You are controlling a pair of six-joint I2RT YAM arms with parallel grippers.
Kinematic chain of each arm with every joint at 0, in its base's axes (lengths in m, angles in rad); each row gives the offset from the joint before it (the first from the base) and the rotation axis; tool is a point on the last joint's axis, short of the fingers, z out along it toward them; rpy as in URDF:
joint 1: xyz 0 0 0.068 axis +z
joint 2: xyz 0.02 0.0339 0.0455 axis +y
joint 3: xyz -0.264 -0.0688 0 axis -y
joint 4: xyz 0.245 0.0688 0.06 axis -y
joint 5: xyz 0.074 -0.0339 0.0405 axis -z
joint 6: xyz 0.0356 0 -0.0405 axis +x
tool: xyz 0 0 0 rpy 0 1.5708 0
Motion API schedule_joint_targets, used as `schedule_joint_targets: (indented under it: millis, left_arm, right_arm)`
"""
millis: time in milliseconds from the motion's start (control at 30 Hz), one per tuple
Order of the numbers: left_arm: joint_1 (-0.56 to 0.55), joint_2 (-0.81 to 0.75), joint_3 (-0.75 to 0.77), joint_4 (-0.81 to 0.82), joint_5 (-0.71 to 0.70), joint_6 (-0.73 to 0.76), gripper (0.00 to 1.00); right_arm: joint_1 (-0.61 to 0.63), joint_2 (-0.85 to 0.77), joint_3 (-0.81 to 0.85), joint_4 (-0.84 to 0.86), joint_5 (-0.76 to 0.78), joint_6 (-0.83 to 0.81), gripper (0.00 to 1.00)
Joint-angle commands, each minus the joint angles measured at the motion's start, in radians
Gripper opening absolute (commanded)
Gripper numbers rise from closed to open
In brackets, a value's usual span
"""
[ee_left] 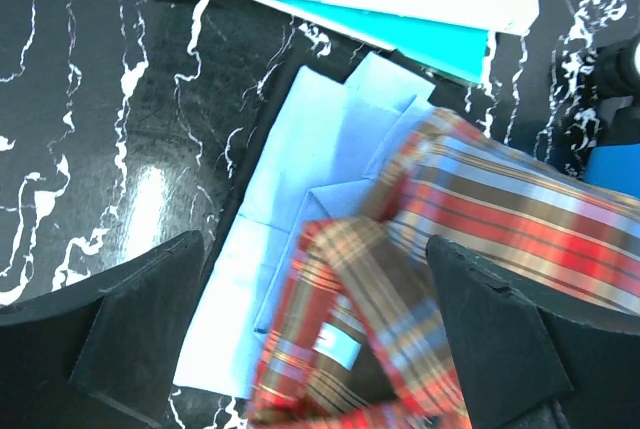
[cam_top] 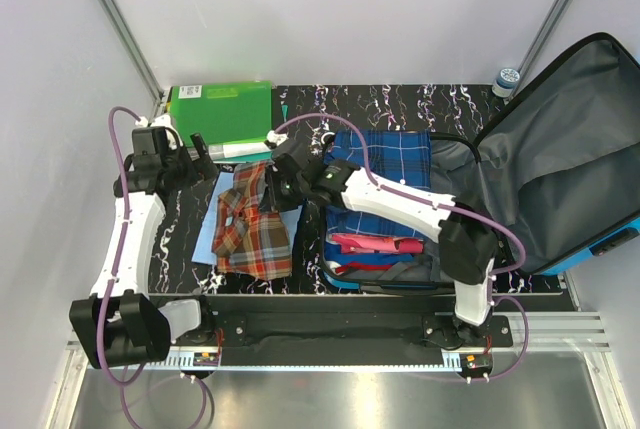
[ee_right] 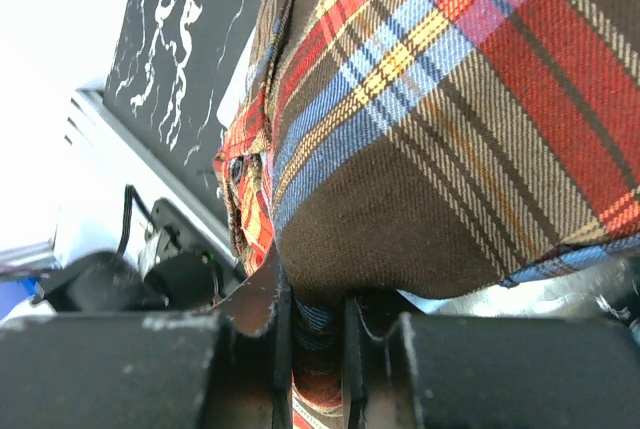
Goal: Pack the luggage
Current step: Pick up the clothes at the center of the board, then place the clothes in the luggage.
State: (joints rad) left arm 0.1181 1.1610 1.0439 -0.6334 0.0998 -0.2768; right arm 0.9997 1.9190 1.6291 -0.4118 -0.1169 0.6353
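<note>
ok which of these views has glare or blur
Left wrist view: a bright glare patch on the glossy black marbled tabletop, and the red-and-brown plaid shirt looks smeared. Right wrist view: the upper-left corner is blown out white, while the plaid weave is sharp. Top external view: evenly lit and sharp.

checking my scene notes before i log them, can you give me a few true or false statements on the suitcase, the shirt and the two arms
1. The suitcase is open. True.
2. The right arm has its jaws shut on the plaid shirt. True.
3. The plaid shirt is inside the suitcase. False: it is on the table, left of the suitcase.
4. The left arm has its jaws shut. False: they are open and hold nothing.
5. The suitcase is empty. False: clothes lie in it, among them a blue checked cloth.
</note>
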Motion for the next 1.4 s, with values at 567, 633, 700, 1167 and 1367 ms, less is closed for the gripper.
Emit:
schedule_joint_targets:
  millis: [567, 633, 700, 1167, 1367]
  left_arm:
    - [0.018, -0.061, -0.062, 0.051, -0.008, 0.019, 0.99]
    - [0.018, -0.064, -0.064, 0.051, -0.008, 0.018, 0.99]
    - [0.018, -0.067, -0.068, 0.052, -0.003, 0.018, 0.99]
    - [0.02, -0.067, -0.073, 0.057, 0.014, 0.018, 0.99]
    - [0.018, -0.07, -0.076, 0.058, 0.021, 0.016, 0.99]
  right_arm:
    - [-0.208, -0.505, -0.149, -0.461, 0.043, -0.158, 0.0]
    - [-0.242, -0.512, -0.175, -0.493, 0.046, -0.192, 0.0]
    - [-0.276, -0.515, -0.189, -0.53, 0.065, -0.212, 0.0]
    - [-0.409, -0.592, -0.202, -0.657, 0.111, -0.298, 0.0]
    - [-0.472, -0.603, -0.267, -0.665, 0.148, -0.327, 0.0]
